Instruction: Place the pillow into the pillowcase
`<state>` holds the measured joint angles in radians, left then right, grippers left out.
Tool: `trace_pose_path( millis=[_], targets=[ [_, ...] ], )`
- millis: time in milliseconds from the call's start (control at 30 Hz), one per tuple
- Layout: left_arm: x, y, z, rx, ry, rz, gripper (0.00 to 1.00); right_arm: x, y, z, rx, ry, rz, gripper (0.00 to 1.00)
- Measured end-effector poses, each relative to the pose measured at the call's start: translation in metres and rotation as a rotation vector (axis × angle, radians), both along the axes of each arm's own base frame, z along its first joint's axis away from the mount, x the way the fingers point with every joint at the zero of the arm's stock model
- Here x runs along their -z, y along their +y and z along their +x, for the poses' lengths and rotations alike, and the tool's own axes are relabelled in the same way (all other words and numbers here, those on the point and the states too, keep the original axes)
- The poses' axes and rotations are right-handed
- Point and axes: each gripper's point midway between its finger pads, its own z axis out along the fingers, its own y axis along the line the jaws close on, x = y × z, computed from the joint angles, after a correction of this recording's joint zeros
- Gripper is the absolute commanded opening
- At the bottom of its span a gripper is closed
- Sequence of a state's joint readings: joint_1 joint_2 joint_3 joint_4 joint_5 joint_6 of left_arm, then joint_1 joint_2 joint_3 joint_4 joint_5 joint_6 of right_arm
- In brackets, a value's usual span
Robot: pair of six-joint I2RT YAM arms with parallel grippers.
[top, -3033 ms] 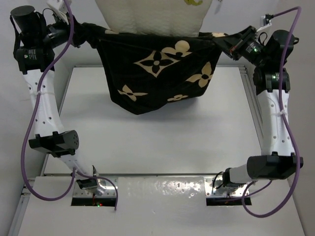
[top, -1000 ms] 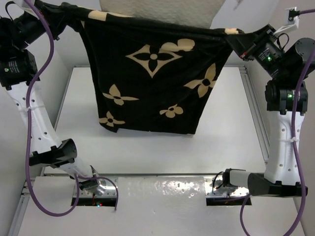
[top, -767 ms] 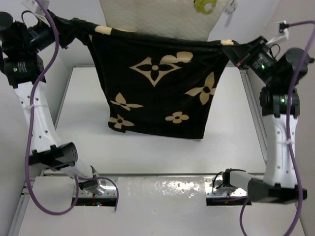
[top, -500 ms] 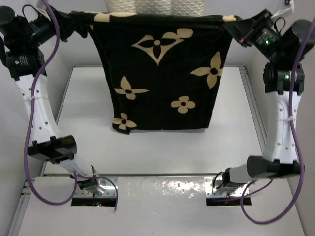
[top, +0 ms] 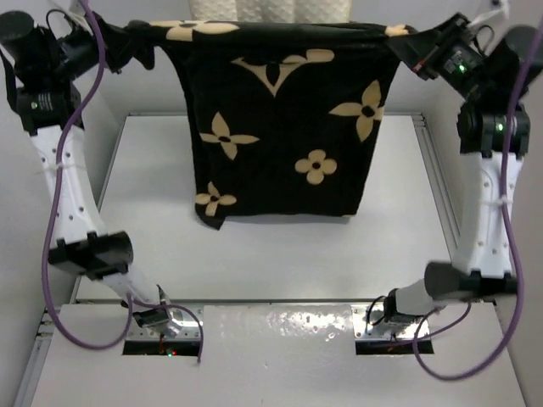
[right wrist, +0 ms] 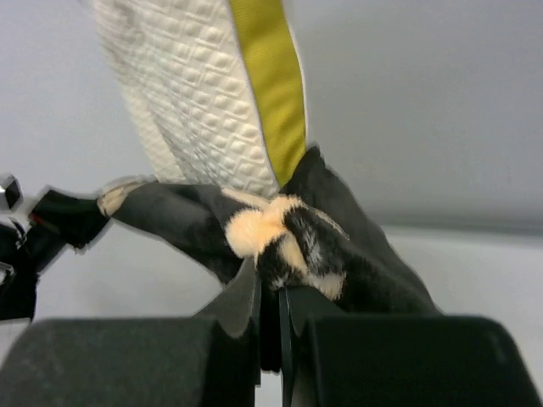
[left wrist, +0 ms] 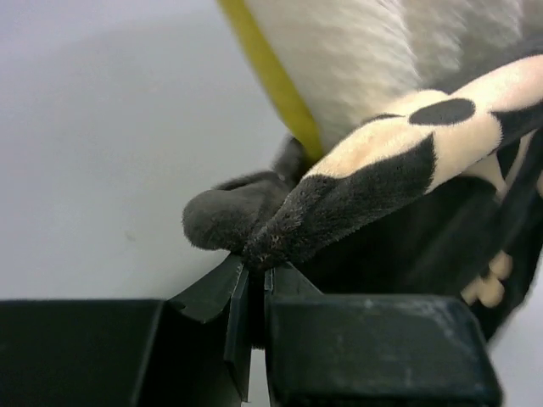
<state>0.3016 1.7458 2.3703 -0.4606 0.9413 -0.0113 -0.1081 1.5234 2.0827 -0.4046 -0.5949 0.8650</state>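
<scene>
The black pillowcase (top: 280,119) with beige flowers hangs high over the table, stretched between both grippers, its bottom edge just above the surface. The white quilted pillow (top: 271,8) stands inside it; much of it sticks out, past the upper edge of the top view. My left gripper (top: 136,32) is shut on the case's left top corner (left wrist: 254,237). My right gripper (top: 405,42) is shut on the right top corner (right wrist: 280,242). The pillow's yellow band (right wrist: 267,85) rises out of the case in the right wrist view and also shows in the left wrist view (left wrist: 271,80).
The white table (top: 280,254) lies under the hanging case, with raised rails at its left (top: 106,186) and right (top: 433,186) edges. Purple cables (top: 59,280) loop from both arms. The arm bases (top: 161,320) sit at the near edge.
Both grippers lifted the case's top corners and pulled them apart. The case went from a sagging pouch to a taut hanging sheet, and the pillow still sticks well out of it.
</scene>
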Motion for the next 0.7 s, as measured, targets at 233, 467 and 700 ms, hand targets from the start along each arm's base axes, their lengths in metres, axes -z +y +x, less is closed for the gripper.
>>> trace_pose_path(
  millis=[233,467,700],
  targets=[
    [-0.002,-0.03,-0.064,0.028,-0.037,0.063,0.0,0.032,-0.013,-0.07,0.077,-0.027,0.067,0.0],
    [-0.034,-0.018,-0.055,0.018,-0.145,0.097,0.0,-0.016,-0.02,-0.027,0.002,-0.032,0.092,0.0],
    [0.027,-0.029,-0.04,0.032,0.052,0.1,0.0,0.047,-0.026,-0.049,0.028,0.105,0.181,0.0]
  ],
)
